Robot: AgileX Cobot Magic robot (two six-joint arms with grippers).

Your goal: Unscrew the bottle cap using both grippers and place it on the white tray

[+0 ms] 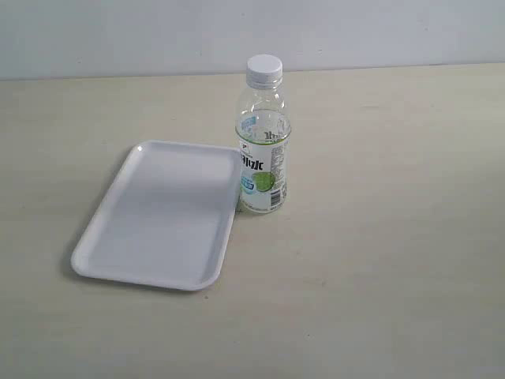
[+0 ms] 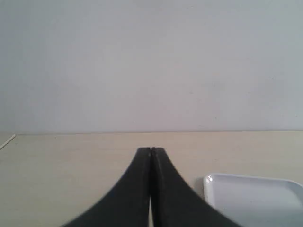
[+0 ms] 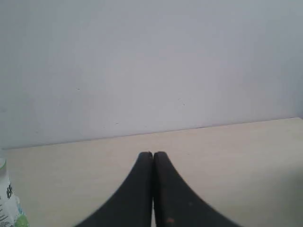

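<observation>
A clear bottle (image 1: 264, 150) with a white label and a lime picture stands upright on the table. Its white ribbed bottle cap (image 1: 264, 70) sits on the neck. The white tray (image 1: 162, 213) lies flat just left of the bottle, its right edge almost touching the bottle's base. Neither gripper shows in the exterior view. In the left wrist view my left gripper (image 2: 150, 150) is shut with nothing between its black fingers, and a corner of the tray (image 2: 251, 198) shows beside it. My right gripper (image 3: 153, 154) is shut and empty too, with a sliver of the bottle (image 3: 8, 203) at the frame's edge.
The pale wooden table (image 1: 394, 260) runs back to a plain light wall (image 1: 118, 35). The tray holds nothing.
</observation>
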